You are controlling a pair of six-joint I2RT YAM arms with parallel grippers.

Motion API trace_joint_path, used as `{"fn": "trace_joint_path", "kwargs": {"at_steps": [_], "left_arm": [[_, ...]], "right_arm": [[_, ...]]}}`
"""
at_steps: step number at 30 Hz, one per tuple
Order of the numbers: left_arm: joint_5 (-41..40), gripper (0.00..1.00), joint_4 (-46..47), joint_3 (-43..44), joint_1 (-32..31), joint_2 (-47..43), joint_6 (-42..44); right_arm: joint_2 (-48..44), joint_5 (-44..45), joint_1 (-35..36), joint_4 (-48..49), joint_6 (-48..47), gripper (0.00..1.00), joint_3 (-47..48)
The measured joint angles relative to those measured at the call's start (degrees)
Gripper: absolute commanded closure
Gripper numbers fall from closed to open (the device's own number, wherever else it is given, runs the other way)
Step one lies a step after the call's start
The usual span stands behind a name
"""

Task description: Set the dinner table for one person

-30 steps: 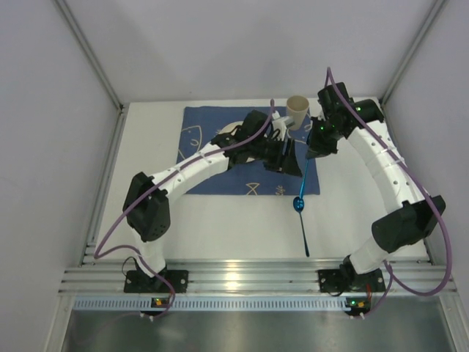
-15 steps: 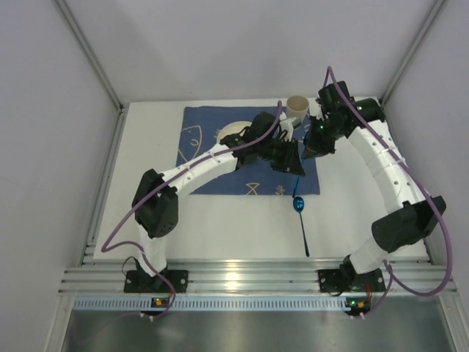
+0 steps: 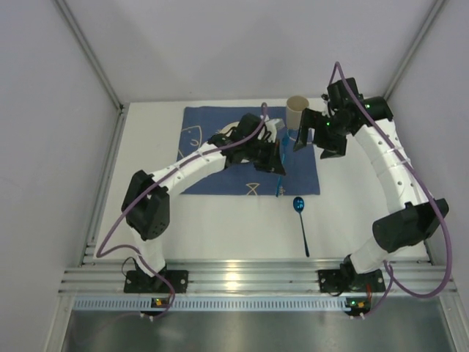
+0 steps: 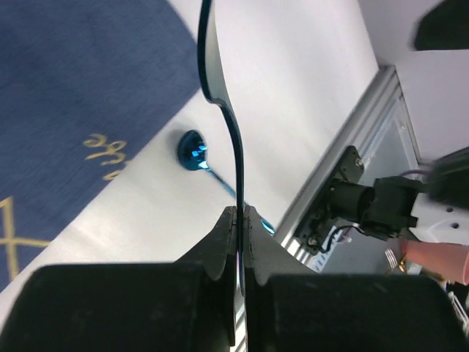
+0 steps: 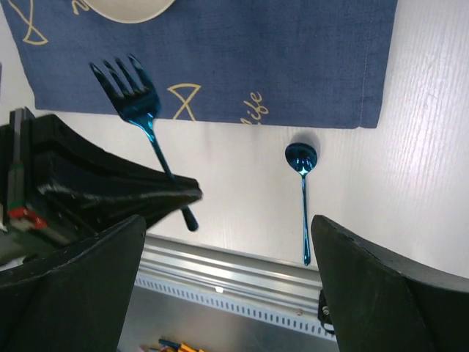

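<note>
Bare table open left of the spoon, left arm and held fork crossing the cloth, cup standing at its far right corner

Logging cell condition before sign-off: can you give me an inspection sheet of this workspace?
Surface: matte white dinner table, blue fish-print placemat on it.
Job's things: plate on the placemat, beige cup at its far right corner, blue spoon on bare table, blue fork gripped.
Clutter: pink cup, cutlery and other loose things beyond the table's near edge.
Grippers: left gripper shut on the fork; right gripper open, empty.
Cables: purple cables along both arms.
Surroundings: pale walls, aluminium rail at near edge.
</note>
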Motion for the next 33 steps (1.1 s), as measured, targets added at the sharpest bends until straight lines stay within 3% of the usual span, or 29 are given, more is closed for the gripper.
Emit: {"fn": "trace_joint_path", "kwargs": {"at_steps": [7,14,24,33], "left_arm": [[-1.6,1.00,-3.8,-9.4,14.1,-8.0,4.6],[-5.0,1.00,-7.3,-9.5,28.3,-7.9,11.9],[-11.6,1.00,-13.8,-0.6,32.3,5.4,22.1],[-15.2,1.00,-15.4,4.2,34.4,13.5,25.4]], "right_arm": [[-1.2,-1.0,-0.7,0.4,-2.5,0.04,-0.2],[-5.9,-2.5,-0.8,1.0,-3.1,0.05,-11.5],[-7.2,-2.7,-0.9,1.5,-3.6,0.05,-17.4],[-7.8,-2.6,-0.9,2.0,-4.1,0.06,-20.7]]}}
